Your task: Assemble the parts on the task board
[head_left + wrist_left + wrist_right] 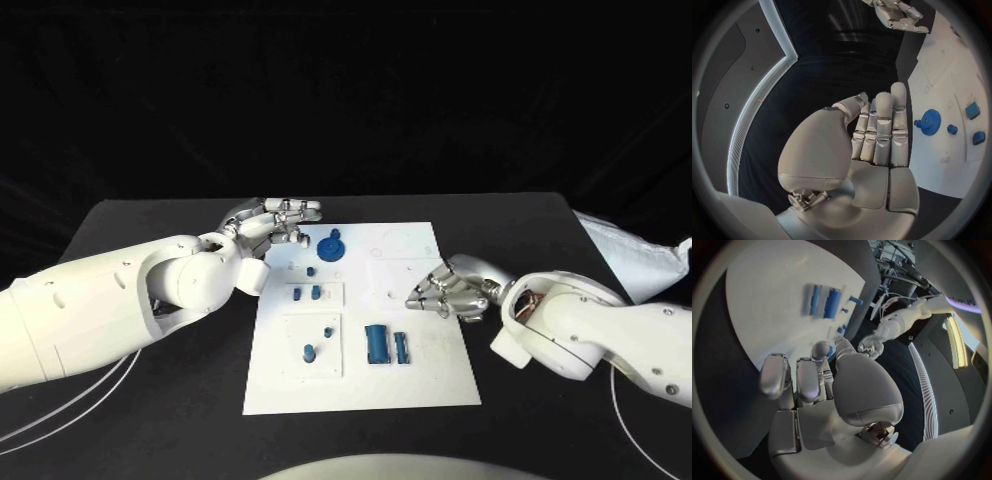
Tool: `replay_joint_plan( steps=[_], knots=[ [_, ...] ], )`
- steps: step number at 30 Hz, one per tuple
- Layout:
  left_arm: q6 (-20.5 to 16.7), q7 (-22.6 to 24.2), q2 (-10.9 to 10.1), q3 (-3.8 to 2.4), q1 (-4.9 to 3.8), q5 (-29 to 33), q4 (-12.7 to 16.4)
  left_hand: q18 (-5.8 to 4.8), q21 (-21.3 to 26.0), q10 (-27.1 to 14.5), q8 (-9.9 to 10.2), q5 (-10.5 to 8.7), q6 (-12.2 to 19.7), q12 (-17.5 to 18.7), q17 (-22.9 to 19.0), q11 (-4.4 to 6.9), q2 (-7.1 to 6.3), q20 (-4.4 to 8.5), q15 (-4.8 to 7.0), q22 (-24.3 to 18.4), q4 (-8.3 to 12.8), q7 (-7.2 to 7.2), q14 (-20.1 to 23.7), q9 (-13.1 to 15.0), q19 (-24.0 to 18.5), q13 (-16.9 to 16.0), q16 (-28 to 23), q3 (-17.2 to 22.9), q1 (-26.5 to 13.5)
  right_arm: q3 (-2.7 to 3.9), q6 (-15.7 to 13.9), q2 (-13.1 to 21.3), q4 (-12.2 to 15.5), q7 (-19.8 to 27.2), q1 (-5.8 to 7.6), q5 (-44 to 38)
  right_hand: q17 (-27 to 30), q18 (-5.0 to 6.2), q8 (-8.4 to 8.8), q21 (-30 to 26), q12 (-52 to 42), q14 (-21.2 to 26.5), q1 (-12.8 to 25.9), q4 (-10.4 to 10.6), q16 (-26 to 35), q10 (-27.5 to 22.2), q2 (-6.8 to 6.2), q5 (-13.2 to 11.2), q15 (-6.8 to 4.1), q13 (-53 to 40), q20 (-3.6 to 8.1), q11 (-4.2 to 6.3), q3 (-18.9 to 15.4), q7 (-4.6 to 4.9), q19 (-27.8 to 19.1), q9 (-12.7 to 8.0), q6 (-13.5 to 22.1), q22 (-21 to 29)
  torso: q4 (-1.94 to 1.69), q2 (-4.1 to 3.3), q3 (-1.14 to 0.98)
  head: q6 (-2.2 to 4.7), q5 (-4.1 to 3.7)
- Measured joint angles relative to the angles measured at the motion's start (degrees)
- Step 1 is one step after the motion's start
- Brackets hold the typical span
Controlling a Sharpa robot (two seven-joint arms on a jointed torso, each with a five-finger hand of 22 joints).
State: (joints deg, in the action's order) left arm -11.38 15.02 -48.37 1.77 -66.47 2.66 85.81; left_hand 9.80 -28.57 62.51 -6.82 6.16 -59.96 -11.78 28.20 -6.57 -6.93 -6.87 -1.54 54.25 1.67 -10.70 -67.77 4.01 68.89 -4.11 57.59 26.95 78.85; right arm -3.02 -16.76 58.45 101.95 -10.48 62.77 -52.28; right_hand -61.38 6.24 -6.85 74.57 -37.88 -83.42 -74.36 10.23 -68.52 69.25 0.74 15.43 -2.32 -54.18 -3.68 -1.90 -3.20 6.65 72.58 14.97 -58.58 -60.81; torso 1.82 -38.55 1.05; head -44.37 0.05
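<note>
Blue parts [378, 344] lie across white task board [433, 385]. Right hand [447, 292] at board's right edge, fingers curled, grip unclear. Left hand [271, 222] beyond, fingers together, beside blue gear [332, 248].

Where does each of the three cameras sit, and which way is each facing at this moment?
Head view: on the robot's head, looking down at the task board; both arms enter, left hand and right hand at the board's sides.
Left wrist view: behind the left hand, facing across the table past the board's edge to the blue gear.
Right wrist view: behind the right hand, facing over the board toward the left arm.
Shared: the board; the head and left wrist views share the gear.
</note>
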Motion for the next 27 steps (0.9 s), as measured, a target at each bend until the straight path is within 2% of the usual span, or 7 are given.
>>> replay_joint_plan(
  steps=[5, 8, 13, 15, 20, 23, 27],
  knots=[
    [-0.6, 0.6, 0.6, 0.00, 0.62, 0.2, -1.3, 0.01, 1.4, -0.6, -0.2, 0.00, 0.4, -0.4, -0.8, -0.15, 0.23, -0.22, -0.10, -0.6, -0.1, -0.01, 2.6, -0.1, -1.5, 0.1, -0.6, -0.7, -0.2, 0.09, -0.7, -2.6, -7.0, 9.5, 1.93, 13.5, 19.3, 3.48, 1.14, -14.3, 8.1, 6.4, -2.8, -1.4, 19.5, -5.3, 0.99, -0.3, 0.99, 7.1, -1.00, -1.11, 0.7, 1.19, -10.9, -0.5, 2.2, 19.3, -0.10, 1.14, 0.40, 0.98, -0.46],
    [-1.4, 1.3, 1.1, 0.00, 0.94, 0.6, -2.4, 0.00, 4.5, -1.0, -0.2, 0.00, 0.7, -1.1, -3.2, -0.59, 0.18, -0.72, -0.67, -2.1, -0.3, -0.32, 7.6, -0.1, -6.0, 0.2, -4.8, -1.6, -0.3, 0.09, -0.8, -5.1, -12.0, 14.9, 2.48, 21.7, 27.2, 3.92, 1.90, -24.1, 16.3, 11.7, -5.0, -2.4, 31.6, -10.0, 1.52, -1.0, 2.80, 14.9, -2.45, -2.85, 1.6, 2.52, -15.6, -1.3, 3.9, 27.5, -0.12, 1.90, 0.62, 2.00, -0.57],
    [-3.2, 2.8, 2.0, -0.03, 1.33, 1.4, -4.5, 0.00, 15.1, -3.3, 0.0, 0.00, 3.3, -0.5, -12.1, -1.78, -0.02, -3.16, -4.18, -9.2, -1.4, -0.80, 16.0, -0.2, -18.2, 0.4, -21.4, -2.6, -1.2, 0.17, -0.3, -9.6, -19.5, 21.9, 2.83, 32.6, 37.3, 3.92, 2.90, -39.3, 26.4, 23.1, -7.4, -4.0, 48.7, -14.2, 1.53, -3.4, 7.18, 27.4, -6.24, -6.17, 3.9, 4.38, -22.9, -3.0, 4.2, 37.1, 0.00, 2.72, 0.73, 4.22, -0.43],
    [-4.0, 3.7, 2.6, -0.03, 1.53, 1.8, -5.6, 0.00, 19.4, -4.1, 0.5, 0.00, 3.9, 0.5, -15.4, -2.43, -0.02, -4.69, -5.27, -13.1, -1.8, -0.62, 16.9, -0.2, -21.5, 0.5, -27.9, -3.1, -1.2, 0.20, 0.2, -11.4, -22.4, 24.2, 2.82, 36.1, 42.0, 3.92, 2.90, -44.4, 28.8, 23.1, -7.8, -5.1, 53.6, -13.0, 1.87, -4.5, 7.71, 33.2, -7.67, -7.29, 5.6, 5.12, -22.0, -4.2, 3.8, 40.9, 0.02, 2.99, 0.69, 4.93, -0.41],
    [-5.4, 5.6, 4.0, -0.03, 2.02, 2.6, -7.5, 0.00, 24.8, -4.9, 1.3, 0.00, 4.1, 2.9, -21.2, -3.03, 0.31, -7.89, -6.92, -21.8, -2.0, -0.82, 15.4, -0.2, -23.0, 0.5, -40.0, -5.2, -0.9, 0.34, 1.5, -14.4, -27.3, 27.9, 2.55, 41.4, 49.1, 3.92, 2.90, -51.2, 31.1, 19.7, -6.6, -7.9, 59.6, -9.5, 1.63, -4.7, 8.12, 42.9, -8.09, -6.69, 8.4, 5.00, -17.7, -6.8, 3.1, 46.3, -0.19, 3.77, 0.49, 6.34, -0.22],
    [-5.8, 6.1, 4.2, -0.02, 2.12, 2.8, -7.8, 0.01, 25.2, -6.5, 2.1, 0.00, 5.6, 3.6, -22.4, -2.85, 1.19, -7.77, -6.70, -24.7, -2.0, -0.49, 15.7, -0.6, -24.1, 0.8, -42.7, -6.2, -2.3, 0.36, 1.9, -15.1, -28.2, 28.9, 2.42, 42.7, 51.8, 3.92, 3.43, -54.2, 31.4, 20.0, -2.8, -9.2, 61.7, -10.1, 1.30, -5.2, 8.00, 46.4, -7.79, -6.44, 9.4, 4.64, -17.4, -8.1, 4.3, 48.5, -0.36, 3.89, 0.42, 6.82, -0.14],
    [-6.0, 6.0, 4.0, -0.02, 2.24, 2.8, -7.5, -0.50, 26.7, -14.5, 4.3, -1.38, 13.4, 4.8, -24.3, -1.52, 3.04, -5.74, -5.53, -29.1, -1.9, 1.05, 23.2, -2.1, -30.6, 2.3, -45.0, -9.2, -13.4, 0.39, 1.5, -14.7, -27.7, 28.8, 2.37, 42.7, 53.4, 2.92, 5.02, -57.4, 32.5, 29.2, 8.6, -10.0, 62.9, -18.7, 0.39, -6.7, 5.96, 47.8, -6.11, -5.26, 8.4, 2.98, -25.5, -9.2, 12.3, 50.5, -0.40, 4.04, 0.37, 6.90, -0.14]
  ],
)
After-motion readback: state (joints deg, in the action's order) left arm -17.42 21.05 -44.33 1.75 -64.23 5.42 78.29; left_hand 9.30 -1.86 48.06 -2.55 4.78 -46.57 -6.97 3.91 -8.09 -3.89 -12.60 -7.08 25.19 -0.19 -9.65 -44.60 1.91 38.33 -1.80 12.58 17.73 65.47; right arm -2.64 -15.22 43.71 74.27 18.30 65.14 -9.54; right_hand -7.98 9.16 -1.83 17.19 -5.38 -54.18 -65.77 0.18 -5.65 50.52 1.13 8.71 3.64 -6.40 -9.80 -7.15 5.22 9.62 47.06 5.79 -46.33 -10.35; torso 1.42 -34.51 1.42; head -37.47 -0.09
